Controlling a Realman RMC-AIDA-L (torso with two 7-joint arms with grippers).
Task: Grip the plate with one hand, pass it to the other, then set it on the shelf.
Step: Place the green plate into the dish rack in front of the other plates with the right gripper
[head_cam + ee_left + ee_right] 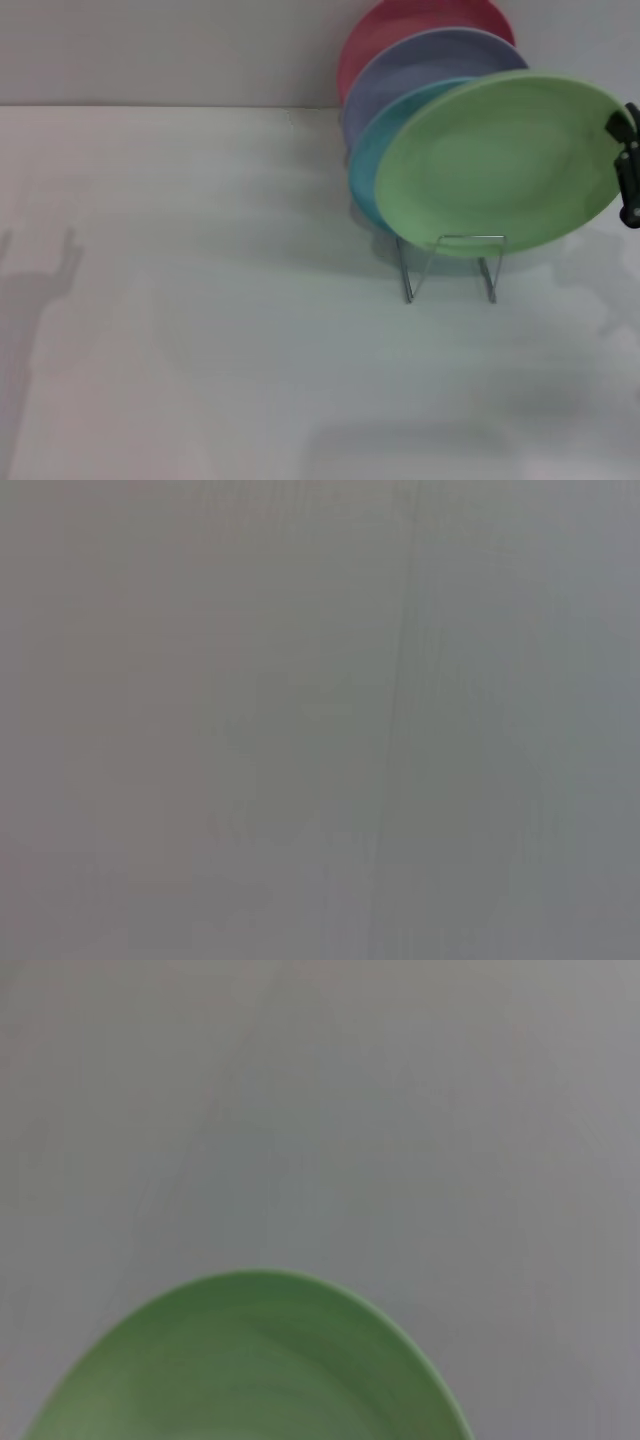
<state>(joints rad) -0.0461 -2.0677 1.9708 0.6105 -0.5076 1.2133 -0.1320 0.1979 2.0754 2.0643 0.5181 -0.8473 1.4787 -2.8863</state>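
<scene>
The pale, matte desk (200,330) fills most of the head view, flat and bare toward the near and left side, with a faint shadow at its left edge. On its far right stands a leaning stack of round plates: a red plate (400,30) farthest back, then a lavender plate (430,70), a turquoise plate (375,165), and nearest, the light green plate (495,165), a smooth matte disc with a shallow raised rim, tilted on edge with its face toward the near left. Its lower edge sits at the thin silver wire shelf (450,265), whose bent uprights stand lower than the plates. The right tool (628,170), black and only partly in view at the right edge, sits at the green plate's right rim and appears closed on that rim, though the contact is not fully visible. The right wrist view shows the plate's rounded edge over the desk. The left tool is not in view; its wrist view shows only blank surface. The likely risks: the plate may not be fully seated between the wires, so letting go could let it tip or slide on the slick desk, and pulling away carelessly could drag the rim and knock the neighbouring plates.
</scene>
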